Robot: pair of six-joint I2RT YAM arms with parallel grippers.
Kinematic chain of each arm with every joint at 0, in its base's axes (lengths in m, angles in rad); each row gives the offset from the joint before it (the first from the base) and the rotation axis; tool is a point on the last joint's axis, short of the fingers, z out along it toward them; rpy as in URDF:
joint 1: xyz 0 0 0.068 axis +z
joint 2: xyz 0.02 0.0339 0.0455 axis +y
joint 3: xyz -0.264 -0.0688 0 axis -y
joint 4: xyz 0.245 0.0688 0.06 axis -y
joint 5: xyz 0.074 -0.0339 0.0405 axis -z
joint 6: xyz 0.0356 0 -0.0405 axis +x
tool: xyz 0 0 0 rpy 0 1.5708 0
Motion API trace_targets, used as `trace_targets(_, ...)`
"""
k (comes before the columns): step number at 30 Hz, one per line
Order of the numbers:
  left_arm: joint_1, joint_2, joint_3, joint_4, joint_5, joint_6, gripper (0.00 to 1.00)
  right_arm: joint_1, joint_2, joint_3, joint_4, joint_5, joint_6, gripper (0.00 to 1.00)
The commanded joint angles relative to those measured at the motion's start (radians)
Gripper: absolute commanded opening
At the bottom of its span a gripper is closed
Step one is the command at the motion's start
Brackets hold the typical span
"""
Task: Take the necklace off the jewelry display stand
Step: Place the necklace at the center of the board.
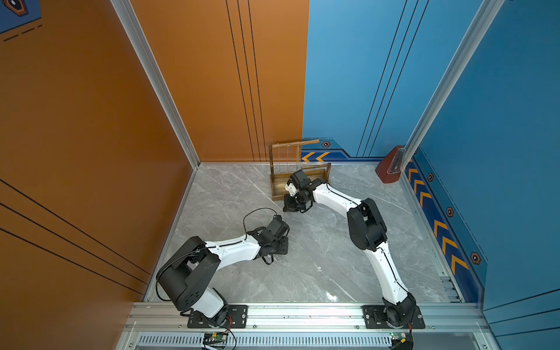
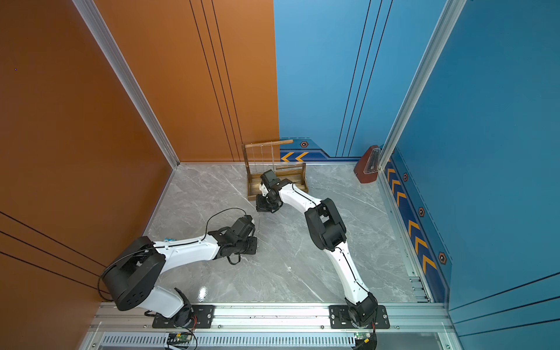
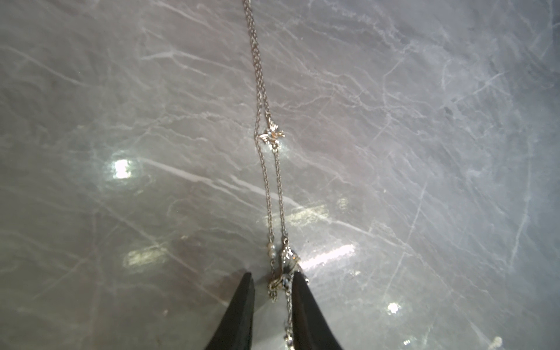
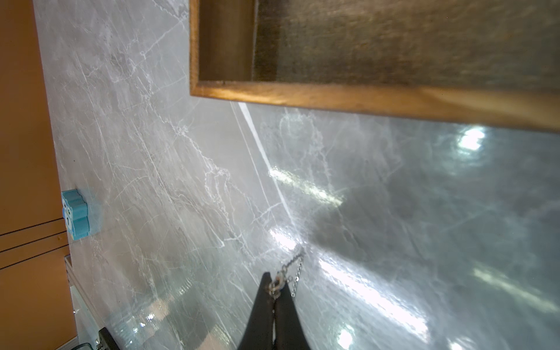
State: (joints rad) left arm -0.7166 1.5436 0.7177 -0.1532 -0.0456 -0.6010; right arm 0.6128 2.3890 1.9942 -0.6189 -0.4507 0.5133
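The necklace (image 3: 272, 135) looks off the jewelry display stand (image 4: 333, 98): right gripper (image 4: 274, 288) clamps its clasp (image 4: 277, 283), while left gripper (image 3: 272, 275), jaws slightly apart, straddles the pendant (image 3: 288, 257) and should close next.

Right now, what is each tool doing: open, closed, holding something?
Left tool: open, with the necklace passing between its jaws.
Right tool: closed on the necklace's clasp end.

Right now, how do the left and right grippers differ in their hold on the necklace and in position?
The right gripper is shut on the clasp end of the necklace; the left gripper has its jaws apart, with the chain running between them. The right gripper sits beside the tray of the stand; the left gripper is farther out over the table. Both meet the same necklace.
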Motion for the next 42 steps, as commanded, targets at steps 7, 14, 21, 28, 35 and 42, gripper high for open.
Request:
trace_targets(7,-0.028,0.137,0.040,-0.223,-0.020,0.041,0.23,-0.006,0.014,0.020,-0.031,-0.026,-0.014,0.04)
trace_targets(14,-0.062,0.177,0.084,-0.314,-0.092,0.073,0.23,-0.005,0.014,0.020,-0.033,-0.029,-0.012,0.05)
trace_targets(21,-0.090,0.219,0.101,-0.369,-0.105,0.091,0.20,-0.005,0.014,0.022,-0.031,-0.029,-0.006,0.08)
trace_targets(28,-0.103,0.193,0.070,-0.369,-0.087,0.068,0.07,-0.006,0.020,0.025,-0.031,-0.037,0.002,0.08)
trace_targets(35,-0.104,0.122,0.019,-0.367,-0.078,0.030,0.08,0.006,0.019,0.027,-0.024,-0.026,0.002,0.13)
trace_targets(42,-0.087,0.097,-0.008,-0.365,-0.064,-0.011,0.08,0.010,0.046,0.048,-0.014,-0.022,0.018,0.13)
